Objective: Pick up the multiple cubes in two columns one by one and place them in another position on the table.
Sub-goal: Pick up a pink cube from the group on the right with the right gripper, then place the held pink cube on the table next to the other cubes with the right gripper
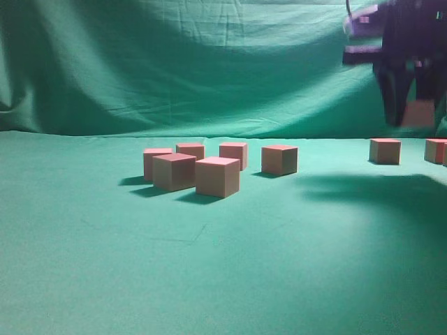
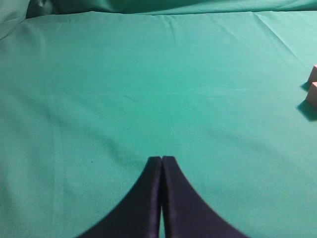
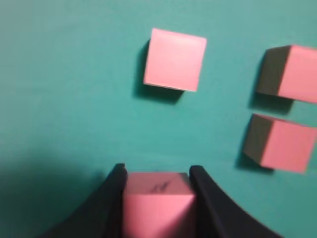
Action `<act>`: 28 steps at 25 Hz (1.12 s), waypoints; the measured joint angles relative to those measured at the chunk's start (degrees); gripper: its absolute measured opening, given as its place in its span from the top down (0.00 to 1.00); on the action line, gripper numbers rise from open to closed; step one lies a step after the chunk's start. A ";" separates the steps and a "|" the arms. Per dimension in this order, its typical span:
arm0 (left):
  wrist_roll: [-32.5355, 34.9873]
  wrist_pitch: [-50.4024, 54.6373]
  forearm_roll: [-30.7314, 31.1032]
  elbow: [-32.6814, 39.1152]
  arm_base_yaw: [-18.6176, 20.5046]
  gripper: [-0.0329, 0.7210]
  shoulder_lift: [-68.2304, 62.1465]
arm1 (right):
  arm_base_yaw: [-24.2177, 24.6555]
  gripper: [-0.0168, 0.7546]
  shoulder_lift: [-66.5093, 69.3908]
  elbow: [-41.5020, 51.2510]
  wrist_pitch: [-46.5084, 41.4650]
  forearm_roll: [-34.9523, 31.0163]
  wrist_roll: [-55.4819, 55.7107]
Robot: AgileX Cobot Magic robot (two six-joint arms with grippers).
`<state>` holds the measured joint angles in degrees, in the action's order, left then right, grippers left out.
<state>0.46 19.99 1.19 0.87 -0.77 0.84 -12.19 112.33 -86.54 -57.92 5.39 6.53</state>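
right tool (image 3: 156, 198) pinching one cube (image 3: 157, 201) between its two dark fingers, flat faces against flat faces, so no twisting or slipping in the grip. carried high above the tabletop (image 1: 105, 265), clear of everything below, blurred in the side view, which suggests motion. probably mid-carry between picking and setting down; which way, impossible to say from here.

below and ahead of that tool, three more cubes resting on the green cloth: one cube (image 3: 175, 59) straight ahead, two others (image 3: 292, 73) off to the tool's right, one behind the other, each apart from its neighbour. spaced that way most likely to leave room for fingers to come down on either side without nudging the next one.

far off to the tool's left in the side view, a loose cluster of six cubes (image 1: 217, 176), some close together, none stacked.

left tool (image 2: 161, 163) pressed together, tips touching, nothing between them, hovering over bare cloth. parked well away from the work, likely to stay out of the other arm's path. only the edges of two cubes at its far right.

next: a level, gentle lowering, release only once the bottom face sits on the cloth.
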 joint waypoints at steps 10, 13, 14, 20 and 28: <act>0.00 0.00 0.00 0.00 0.00 0.96 0.00 | -12.08 0.65 -13.23 1.37 -7.77 -0.67 -1.54; 0.00 0.00 0.00 0.00 0.00 0.96 0.00 | -17.23 0.65 -14.95 3.58 -8.10 -0.70 -1.65; 0.00 0.00 0.00 0.00 0.00 0.96 0.00 | -19.04 0.65 -15.22 4.34 -8.10 -0.70 -1.43; 0.00 0.00 0.00 0.00 0.00 0.96 0.00 | -28.23 0.65 -15.44 8.20 -7.61 -1.95 1.22; 0.00 0.00 0.00 0.00 0.00 0.96 0.00 | -34.63 0.65 -15.44 14.90 1.95 -3.50 9.82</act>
<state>0.46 19.99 1.19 0.87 -0.77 0.84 -46.82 96.89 -71.64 -55.97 1.89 16.35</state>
